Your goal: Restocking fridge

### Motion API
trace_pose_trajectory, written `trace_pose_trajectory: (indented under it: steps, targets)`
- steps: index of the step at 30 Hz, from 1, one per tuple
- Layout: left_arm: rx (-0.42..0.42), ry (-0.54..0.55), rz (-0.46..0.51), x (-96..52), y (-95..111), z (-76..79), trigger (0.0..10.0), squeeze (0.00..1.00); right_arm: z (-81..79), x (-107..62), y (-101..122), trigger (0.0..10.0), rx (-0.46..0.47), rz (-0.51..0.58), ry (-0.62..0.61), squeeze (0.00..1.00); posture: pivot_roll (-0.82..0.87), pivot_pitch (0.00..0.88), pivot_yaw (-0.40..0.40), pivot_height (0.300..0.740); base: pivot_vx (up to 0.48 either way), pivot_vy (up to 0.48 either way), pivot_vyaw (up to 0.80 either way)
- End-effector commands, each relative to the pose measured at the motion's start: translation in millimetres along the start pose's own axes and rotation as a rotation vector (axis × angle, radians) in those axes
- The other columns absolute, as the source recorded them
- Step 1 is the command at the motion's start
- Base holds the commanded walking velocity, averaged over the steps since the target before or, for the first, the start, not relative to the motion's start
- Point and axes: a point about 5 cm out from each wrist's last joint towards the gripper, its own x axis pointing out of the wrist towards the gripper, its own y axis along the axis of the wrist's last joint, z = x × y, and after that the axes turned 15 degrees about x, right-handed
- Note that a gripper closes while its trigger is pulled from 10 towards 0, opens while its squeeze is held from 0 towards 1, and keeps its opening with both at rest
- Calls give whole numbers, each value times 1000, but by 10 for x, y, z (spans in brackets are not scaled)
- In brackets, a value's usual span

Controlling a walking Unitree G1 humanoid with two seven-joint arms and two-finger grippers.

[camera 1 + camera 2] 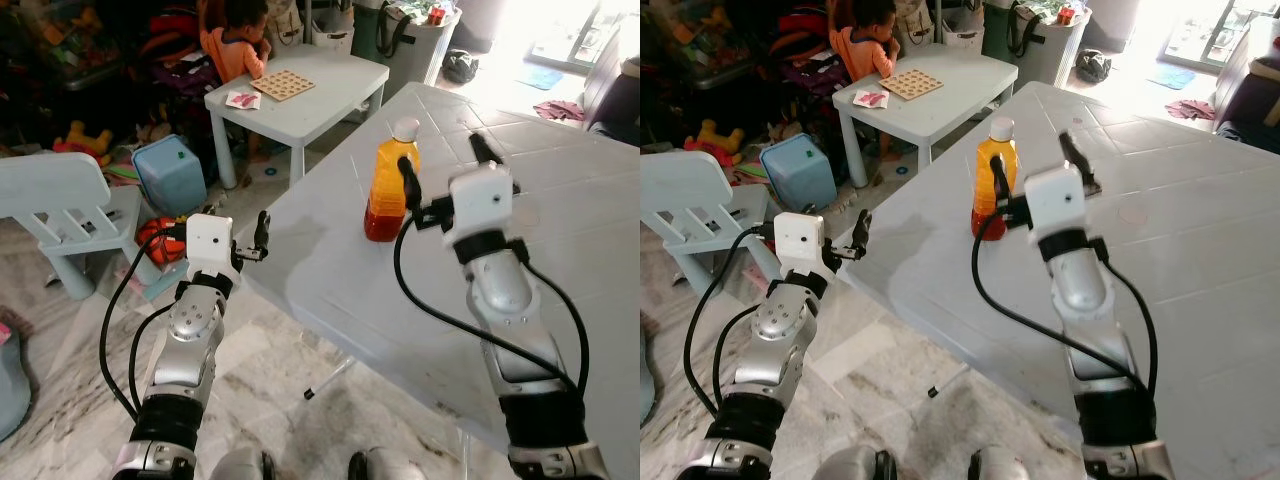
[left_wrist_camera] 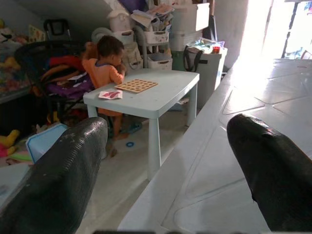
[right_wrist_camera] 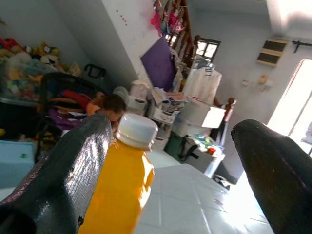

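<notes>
Reaching over the big grey table (image 1: 560, 200), our right gripper (image 1: 447, 170) sits with its two long black fingers spread wide, one finger (image 3: 68, 170) just beside the juice bottle (image 1: 391, 190) and the other well off to the bottle's far side; nothing is clasped. The bottle stands upright on the table's smooth moulded-plastic top, near its left edge. It is a rounded clear-plastic shape filled with orange liquid that darkens to red at the base, closed by a white ribbed screw cap (image 3: 138, 130). The tabletop is pale and glossy, pressed with shallow panel lines. Our left gripper (image 1: 258, 240) hangs off the table's left edge over the marbled stone floor (image 1: 270, 400), its matte, slightly scuffed black fingers (image 2: 63, 175) released and apart. Beyond the table's far-left corner, a small person in an orange shirt (image 1: 232, 45) sits at a low pale-blue plastic table (image 1: 320, 85) bearing a flat wooden grid board (image 1: 282, 84).
</notes>
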Motion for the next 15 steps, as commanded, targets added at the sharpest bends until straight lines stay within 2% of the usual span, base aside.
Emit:
trace_pose_trajectory:
  steps: [1,9,15]
  targets:
    - [7,-12,-1,1,7,10,10000,0,24,56,6,10000,25,-3,2,0,16,53,-4,740,0,0,0]
    - [6,-17,-5,-5,1,23,10000,0,-69,169,5,10000,85,-30,31,0,19,54,-8,740,0,0,0]
    - [5,-29,-8,21,4,54,10000,0,-144,362,40,10000,161,-39,53,0,11,56,-1,740,0,0,0]
